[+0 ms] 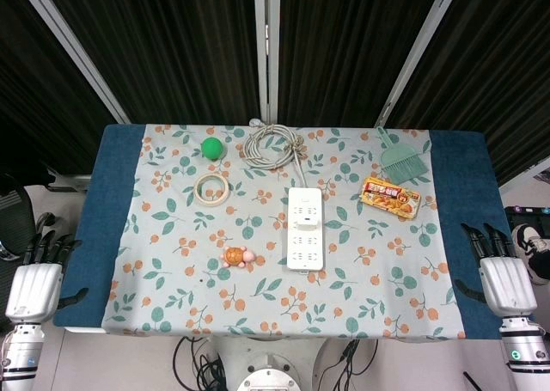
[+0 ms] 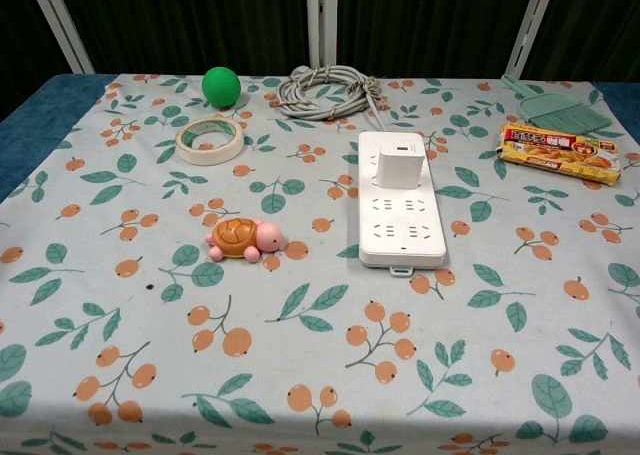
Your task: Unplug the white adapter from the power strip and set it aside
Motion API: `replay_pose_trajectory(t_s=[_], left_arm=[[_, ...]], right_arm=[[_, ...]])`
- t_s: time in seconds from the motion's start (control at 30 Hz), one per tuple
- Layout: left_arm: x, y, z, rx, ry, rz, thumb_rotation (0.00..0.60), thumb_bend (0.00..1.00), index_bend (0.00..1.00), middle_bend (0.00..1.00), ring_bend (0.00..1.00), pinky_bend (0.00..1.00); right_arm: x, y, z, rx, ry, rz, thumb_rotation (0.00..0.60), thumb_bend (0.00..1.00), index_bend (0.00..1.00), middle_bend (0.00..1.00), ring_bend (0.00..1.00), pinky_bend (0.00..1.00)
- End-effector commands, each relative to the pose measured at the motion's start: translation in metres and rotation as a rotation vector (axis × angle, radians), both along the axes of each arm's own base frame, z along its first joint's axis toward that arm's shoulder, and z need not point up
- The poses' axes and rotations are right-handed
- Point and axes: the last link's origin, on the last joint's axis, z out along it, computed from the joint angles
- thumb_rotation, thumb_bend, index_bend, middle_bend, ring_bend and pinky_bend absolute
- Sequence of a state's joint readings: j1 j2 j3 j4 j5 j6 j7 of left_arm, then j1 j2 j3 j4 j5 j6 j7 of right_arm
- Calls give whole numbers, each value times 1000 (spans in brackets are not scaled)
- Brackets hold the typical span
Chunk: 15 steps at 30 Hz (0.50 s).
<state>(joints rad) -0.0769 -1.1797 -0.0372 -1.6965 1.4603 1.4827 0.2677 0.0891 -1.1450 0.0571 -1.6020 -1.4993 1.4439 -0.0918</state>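
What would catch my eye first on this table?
Probably the white power strip in the middle of the flowery tablecloth, with a white adapter plugged in near its far end. Left of it sits a small toy turtle, and a bright green ball lies near the far edge.
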Motion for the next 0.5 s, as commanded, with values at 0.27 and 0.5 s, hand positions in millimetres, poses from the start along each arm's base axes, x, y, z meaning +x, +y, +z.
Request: replay_pose_trajectory(t_s=[0.27, 0.5], left_arm=[[7, 4, -5, 6, -18, -27, 600, 91, 201, 143, 19, 15], [35, 16, -20, -66, -65, -144, 600, 91, 206, 152, 20, 21]], right_arm=[[5, -4, 1, -18, -15, 9, 600, 59, 0, 139, 6, 93], [15, -10, -3, 22, -101, 44, 600, 75, 0, 141, 10, 93]])
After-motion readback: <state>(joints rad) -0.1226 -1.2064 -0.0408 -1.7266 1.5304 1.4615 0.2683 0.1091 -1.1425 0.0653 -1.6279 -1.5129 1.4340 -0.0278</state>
